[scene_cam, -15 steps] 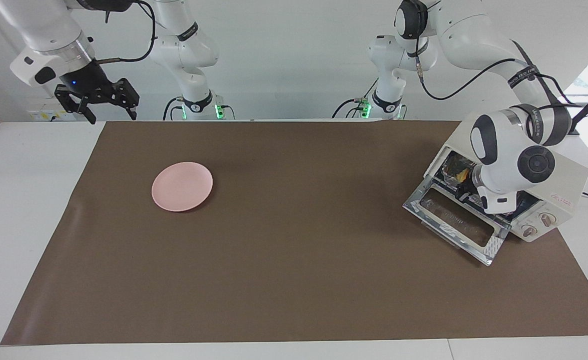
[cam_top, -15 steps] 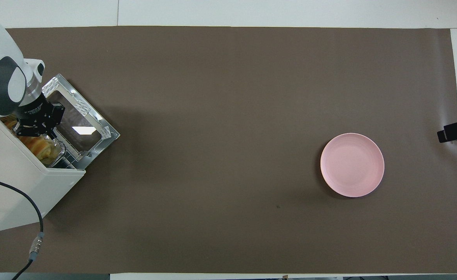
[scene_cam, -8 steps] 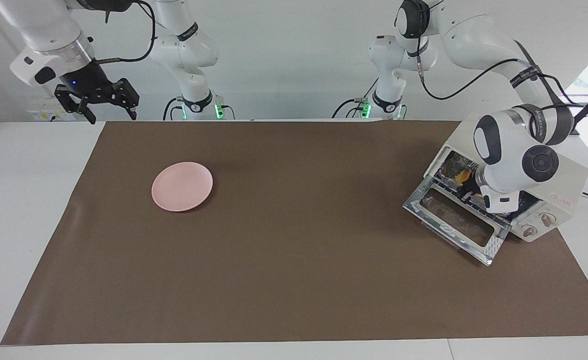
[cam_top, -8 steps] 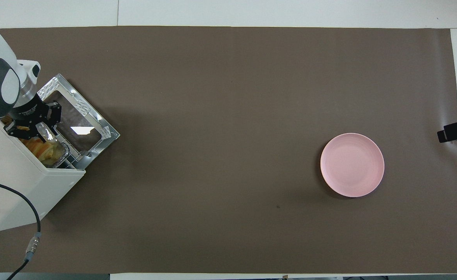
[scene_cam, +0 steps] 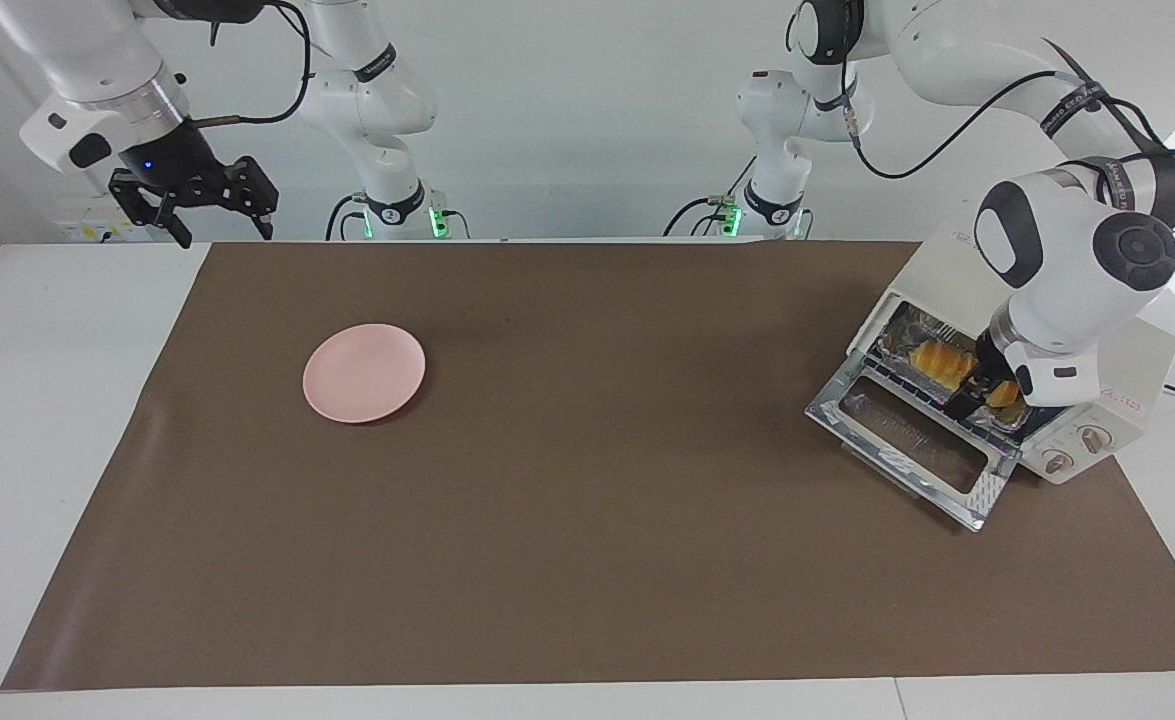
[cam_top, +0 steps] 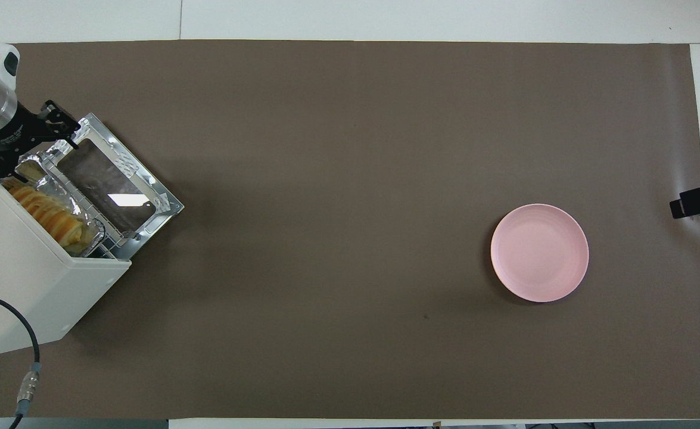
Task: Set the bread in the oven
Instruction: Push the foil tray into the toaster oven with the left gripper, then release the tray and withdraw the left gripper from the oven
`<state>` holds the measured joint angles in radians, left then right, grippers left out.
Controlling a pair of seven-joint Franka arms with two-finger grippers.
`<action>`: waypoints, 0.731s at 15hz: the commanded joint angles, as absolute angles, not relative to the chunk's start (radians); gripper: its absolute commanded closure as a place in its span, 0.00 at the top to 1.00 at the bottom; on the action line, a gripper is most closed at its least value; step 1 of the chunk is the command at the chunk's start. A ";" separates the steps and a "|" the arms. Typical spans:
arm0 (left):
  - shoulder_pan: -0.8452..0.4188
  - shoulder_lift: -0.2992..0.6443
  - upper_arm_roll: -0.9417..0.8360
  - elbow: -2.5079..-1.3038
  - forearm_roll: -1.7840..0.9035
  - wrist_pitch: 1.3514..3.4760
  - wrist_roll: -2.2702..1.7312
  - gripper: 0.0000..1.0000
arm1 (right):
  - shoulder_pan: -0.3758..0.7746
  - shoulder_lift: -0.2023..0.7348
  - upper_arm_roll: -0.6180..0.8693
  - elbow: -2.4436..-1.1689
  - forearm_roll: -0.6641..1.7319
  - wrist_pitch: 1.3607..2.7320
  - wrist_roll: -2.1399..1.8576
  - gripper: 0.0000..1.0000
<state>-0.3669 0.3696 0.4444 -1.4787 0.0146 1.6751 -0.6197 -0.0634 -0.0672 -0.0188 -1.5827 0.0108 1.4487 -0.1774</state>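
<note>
At the left arm's end of the worktop, close to the edge nearest the robots, you have the oven [scene_cam: 1022, 385] standing with its drop-down door [scene_cam: 907, 440] lowered flat. You can see the bread [scene_cam: 942, 362] lying in a foil tray [cam_top: 64, 199] on the wire rack just inside the mouth, so the loaf looks delivered.

Your left gripper [cam_top: 19, 140] is at the end of the oven mouth farther from the robots, right beside the tray's end; its fingers are spread, but you cannot tell from either view whether they touch the foil.

Your right gripper [scene_cam: 197, 195] waits in the air with its fingers spread, over the middle of the edge at the right arm's end, well apart from the pink plate [scene_cam: 364, 372].

Watch these risks as you pull out:
- A finger catching the foil rim could drag the tray and loaf out onto the door.
- The wrist may knock the oven's top edge and shift the light box on the brown mat [scene_cam: 587, 500].
- With the door down, an arm swinging low could strike it.

Small red markings sit on the oven near its two knobs [scene_cam: 1075, 450]; you cannot read them. No other writing is legible.
</note>
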 commanded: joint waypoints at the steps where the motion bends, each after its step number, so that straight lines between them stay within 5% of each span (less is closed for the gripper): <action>1: -0.365 0.335 0.442 -1.505 0.021 1.677 -0.556 1.00 | -0.075 -0.080 -0.006 -1.595 0.002 1.443 -0.166 1.00; 11: -0.376 0.190 0.434 -1.424 0.018 1.541 -0.373 1.00 | -0.075 -0.080 -0.006 -1.595 0.002 1.442 -0.166 1.00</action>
<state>-0.3740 0.2267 0.4352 -1.4525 0.0143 1.6049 -0.4123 -0.0634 -0.0672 -0.0188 -1.5827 0.0108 1.4487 -0.1774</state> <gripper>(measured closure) 0.000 0.000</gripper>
